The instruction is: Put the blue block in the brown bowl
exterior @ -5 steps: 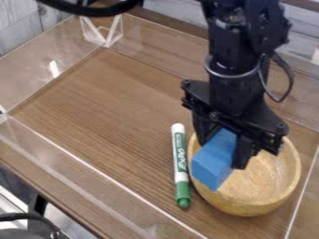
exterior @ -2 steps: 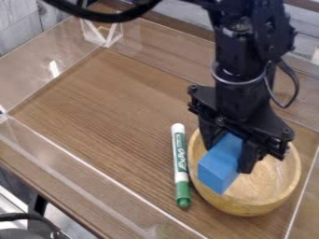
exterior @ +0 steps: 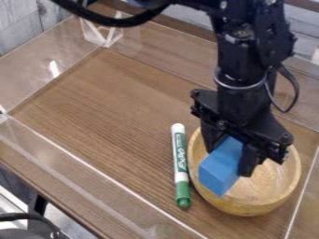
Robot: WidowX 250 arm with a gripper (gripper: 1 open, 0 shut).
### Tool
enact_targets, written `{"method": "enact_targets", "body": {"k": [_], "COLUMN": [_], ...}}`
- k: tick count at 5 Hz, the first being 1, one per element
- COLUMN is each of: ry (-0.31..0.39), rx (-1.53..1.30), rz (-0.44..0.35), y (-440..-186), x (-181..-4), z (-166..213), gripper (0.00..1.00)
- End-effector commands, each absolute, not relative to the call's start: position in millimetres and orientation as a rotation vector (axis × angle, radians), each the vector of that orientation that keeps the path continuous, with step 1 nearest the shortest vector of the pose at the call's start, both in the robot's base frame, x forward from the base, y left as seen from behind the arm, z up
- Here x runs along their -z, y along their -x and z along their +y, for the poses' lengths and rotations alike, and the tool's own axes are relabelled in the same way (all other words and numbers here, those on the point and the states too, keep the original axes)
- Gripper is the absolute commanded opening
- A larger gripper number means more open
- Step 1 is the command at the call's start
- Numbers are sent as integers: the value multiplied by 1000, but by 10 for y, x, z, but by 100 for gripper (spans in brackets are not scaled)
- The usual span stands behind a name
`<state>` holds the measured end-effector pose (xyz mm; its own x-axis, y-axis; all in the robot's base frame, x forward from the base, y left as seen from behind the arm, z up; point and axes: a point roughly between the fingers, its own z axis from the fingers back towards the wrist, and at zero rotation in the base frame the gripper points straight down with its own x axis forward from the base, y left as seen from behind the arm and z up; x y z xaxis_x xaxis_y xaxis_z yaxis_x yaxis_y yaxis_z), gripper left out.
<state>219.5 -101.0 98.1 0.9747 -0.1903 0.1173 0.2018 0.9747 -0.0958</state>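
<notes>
Hanging over the near right part of a wooden table, a black robot gripper [exterior: 237, 149] grasps a bright-blue rectangular block [exterior: 221, 166] between its fingers. The block is tilted, its long side running down toward the near left, and its lower end shows in front of the light-brown wooden bowl [exterior: 266, 193]. It appears to be over the left part of the bowl's opening; whether it touches the inner wall or floor cannot be told from this angle. The arm reaches in from the far side, pointing down, which places the block above the hollow that is meant to catch it. The grip looks to be on the upper part of the block, leaving the lower part free to go in first, a sensible hold for a drop into a rounded bowl. The bowl sits upright with its opening facing up, ready to receive. Just left of it, a white-and-green marker [exterior: 181, 166] lies lengthwise on the table [exterior: 106, 112], outside the rim. Letting go too near the left rim could tip the block outward, toward that marker.
</notes>
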Motion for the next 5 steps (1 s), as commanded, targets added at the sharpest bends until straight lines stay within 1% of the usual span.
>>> {"method": "enact_targets", "body": {"k": [1, 5], "ry": [126, 139], "rx": [192, 198], "rz": [-145, -131], "y": [-2307, -2442], "x": [-1063, -908], "z": [-1015, -971], "gripper": [0, 0]}}
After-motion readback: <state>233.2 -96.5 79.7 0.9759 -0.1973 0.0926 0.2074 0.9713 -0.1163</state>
